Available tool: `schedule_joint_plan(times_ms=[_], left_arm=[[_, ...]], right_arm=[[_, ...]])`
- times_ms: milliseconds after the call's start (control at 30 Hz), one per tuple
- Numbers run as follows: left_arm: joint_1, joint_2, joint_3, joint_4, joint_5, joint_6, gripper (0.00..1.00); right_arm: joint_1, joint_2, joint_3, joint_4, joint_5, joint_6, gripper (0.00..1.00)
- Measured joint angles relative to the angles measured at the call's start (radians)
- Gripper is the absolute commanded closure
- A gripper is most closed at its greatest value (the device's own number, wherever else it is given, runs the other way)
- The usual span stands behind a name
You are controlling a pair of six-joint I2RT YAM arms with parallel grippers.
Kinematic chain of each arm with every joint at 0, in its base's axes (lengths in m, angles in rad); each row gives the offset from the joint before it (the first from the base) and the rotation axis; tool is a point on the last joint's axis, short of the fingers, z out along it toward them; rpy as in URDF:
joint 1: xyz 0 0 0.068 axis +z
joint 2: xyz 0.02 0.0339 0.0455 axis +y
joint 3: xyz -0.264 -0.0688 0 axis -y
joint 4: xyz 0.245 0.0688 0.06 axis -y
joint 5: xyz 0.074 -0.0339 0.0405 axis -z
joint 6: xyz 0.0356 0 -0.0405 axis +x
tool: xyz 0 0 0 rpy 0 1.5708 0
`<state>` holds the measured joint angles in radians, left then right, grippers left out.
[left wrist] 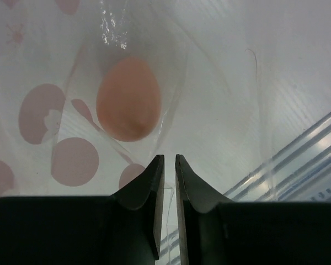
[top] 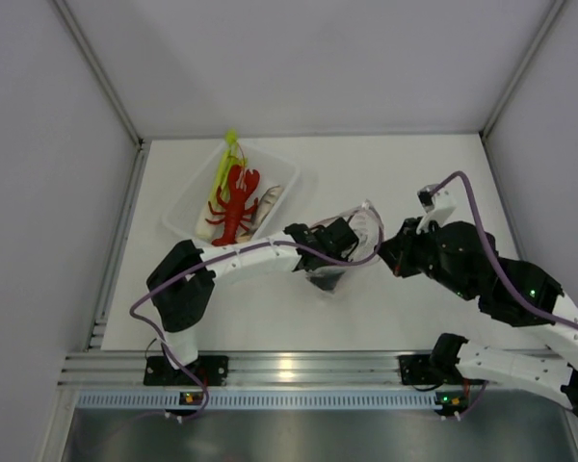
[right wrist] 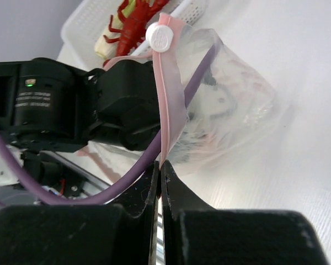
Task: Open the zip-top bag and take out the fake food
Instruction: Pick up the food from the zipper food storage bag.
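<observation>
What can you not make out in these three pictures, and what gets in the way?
- Left wrist view: whether the left end effector pinches zip-top bag film; gap too thin.
- Top view: the bag's contents, under the left arm.
- Right wrist view: the bag's inside, blurred by crinkled plastic.
- Top view: tray items beneath the lobster.

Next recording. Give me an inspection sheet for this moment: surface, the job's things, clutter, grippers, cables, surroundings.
Surface: white table, no spills seen.
Job's things: zip-top bag mid-table between the arms; pinkish round piece seen through its film; red lobster and leek lie in the clear tray.
Clutter: nothing seen.
Grippers: right gripper shut on the bag's pink zip strip; left gripper at the bag, jaws nearly together, grip unclear.
Cables: purple cable runs along the left arm, close to the bag.
Surroundings: white walls; metal rail at the near edge.
</observation>
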<state>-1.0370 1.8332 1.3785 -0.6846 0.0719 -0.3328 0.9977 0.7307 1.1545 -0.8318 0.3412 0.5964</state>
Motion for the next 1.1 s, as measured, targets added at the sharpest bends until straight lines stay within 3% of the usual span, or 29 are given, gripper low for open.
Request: schedule_joint_plan(times_ms=[67,167,300,633,1100], left_arm=[[0.002,-0.005,0.009,-0.029,-0.009,-0.002,0.79],[0.007,-0.001,0.045,-0.056,-0.049,-0.002,0.64],[0.009,0.048,0.136,-0.069,-0.131,-0.007,0.60],[0.017,0.150,0.193,-0.066,-0.325,0.026,0.55],[0.075,0.219,0.192,-0.013,-0.293,0.057,0.41]], right_arm=[[-0.015,0.047,0.013,0.000,0.016,-0.014,1.00],[-0.094,0.113,0.006,0.010,-0.008,-0.039,1.00],[-0.206,0.149,-0.052,0.034,-0.073,-0.064,1.00],[-0.280,0.129,-0.112,0.038,-0.180,-0.115,1.00],[-0.283,0.121,-0.136,0.039,-0.235,-0.133,1.00]])
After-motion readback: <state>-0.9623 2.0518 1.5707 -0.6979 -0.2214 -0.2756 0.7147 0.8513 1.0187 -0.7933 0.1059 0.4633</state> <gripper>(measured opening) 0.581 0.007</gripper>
